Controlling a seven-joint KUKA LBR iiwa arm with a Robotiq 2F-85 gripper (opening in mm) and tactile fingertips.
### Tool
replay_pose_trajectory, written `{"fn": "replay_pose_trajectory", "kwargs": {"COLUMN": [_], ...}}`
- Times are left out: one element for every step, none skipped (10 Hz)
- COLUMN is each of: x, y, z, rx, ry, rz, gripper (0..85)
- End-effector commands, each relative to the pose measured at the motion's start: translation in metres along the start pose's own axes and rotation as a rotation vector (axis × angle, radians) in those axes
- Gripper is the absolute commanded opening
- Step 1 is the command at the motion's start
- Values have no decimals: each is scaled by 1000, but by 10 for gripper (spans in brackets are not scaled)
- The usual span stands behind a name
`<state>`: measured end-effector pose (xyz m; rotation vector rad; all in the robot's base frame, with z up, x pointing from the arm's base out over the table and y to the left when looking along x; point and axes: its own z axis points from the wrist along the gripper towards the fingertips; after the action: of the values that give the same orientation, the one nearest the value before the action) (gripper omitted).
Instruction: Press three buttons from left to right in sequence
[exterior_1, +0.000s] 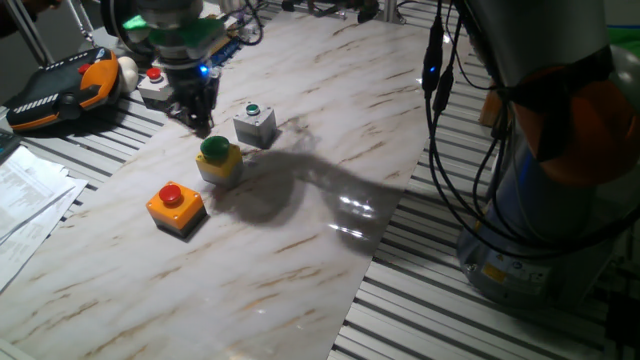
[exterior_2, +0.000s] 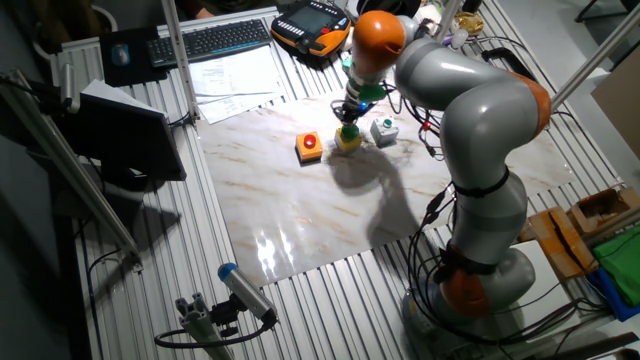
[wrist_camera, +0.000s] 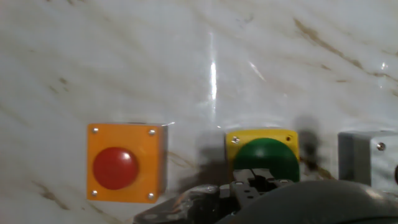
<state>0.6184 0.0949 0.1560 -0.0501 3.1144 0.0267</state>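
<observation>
Three button boxes stand in a row on the marble board. The orange box with red button (exterior_1: 175, 206) (exterior_2: 309, 146) (wrist_camera: 124, 163) is on the left. The yellow box with wide green button (exterior_1: 218, 160) (exterior_2: 348, 139) (wrist_camera: 264, 152) is in the middle. The grey box with tiny green button (exterior_1: 255, 123) (exterior_2: 384, 130) (wrist_camera: 367, 158) is on the right. My gripper (exterior_1: 202, 124) (exterior_2: 349, 116) (wrist_camera: 252, 180) hangs just over the wide green button, fingertips together. I cannot tell whether it touches the button.
A pale grey box with a red button (exterior_1: 153, 86) sits behind the gripper near the board's far edge. An orange-black pendant (exterior_1: 60, 88) and papers (exterior_1: 25, 195) lie off the board on the left. Cables (exterior_1: 440, 120) hang by the robot base on the right.
</observation>
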Motion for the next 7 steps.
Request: {"fn": "replay_pose_trajectory", "kwargs": {"x": [-2,-3,-3,-2,-1,0,0], "y": [13,27,38,49,60,68,75], "z": [0,0,1,4,6,11,17], "rx": [1,8,5,-1,-1,-7,-10], "ry": [0,-1,-8,-12,-17,-22,-26], "rz": [3,6,13,23,26,27,29], "gripper": [7,7,7,7,7,7,7]}}
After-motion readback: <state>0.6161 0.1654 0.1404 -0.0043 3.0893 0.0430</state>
